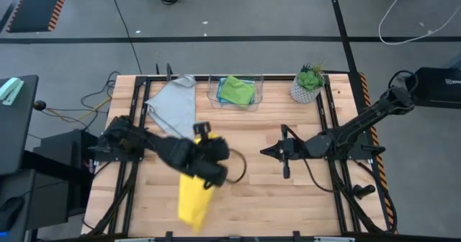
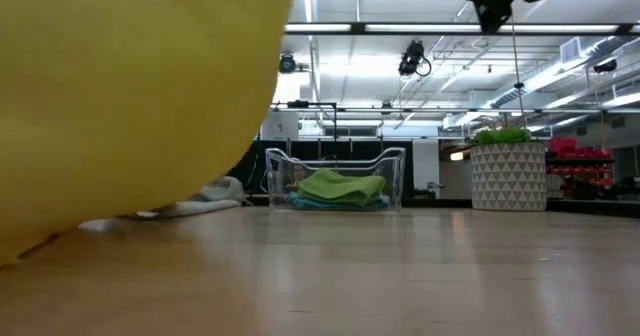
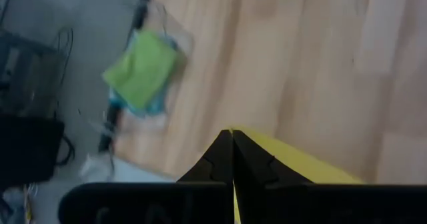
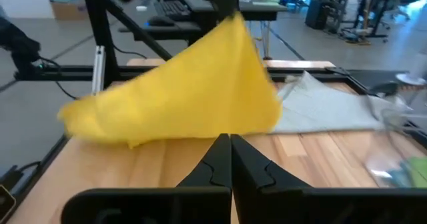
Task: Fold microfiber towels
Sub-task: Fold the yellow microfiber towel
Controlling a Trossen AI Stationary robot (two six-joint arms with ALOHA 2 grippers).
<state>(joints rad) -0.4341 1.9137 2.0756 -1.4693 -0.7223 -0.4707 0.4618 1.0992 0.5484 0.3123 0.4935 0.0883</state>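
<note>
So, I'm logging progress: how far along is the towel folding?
Done: green towel folded atop a blue one in the clear bin. In hand: left pincer shut on the yellow towel. Left: grey towel lies unfolded. Right pincer waits, shut.

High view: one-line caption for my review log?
Left gripper shut on yellow microfiber towel, right gripper shut and empty, grey towel spread behind.
</note>
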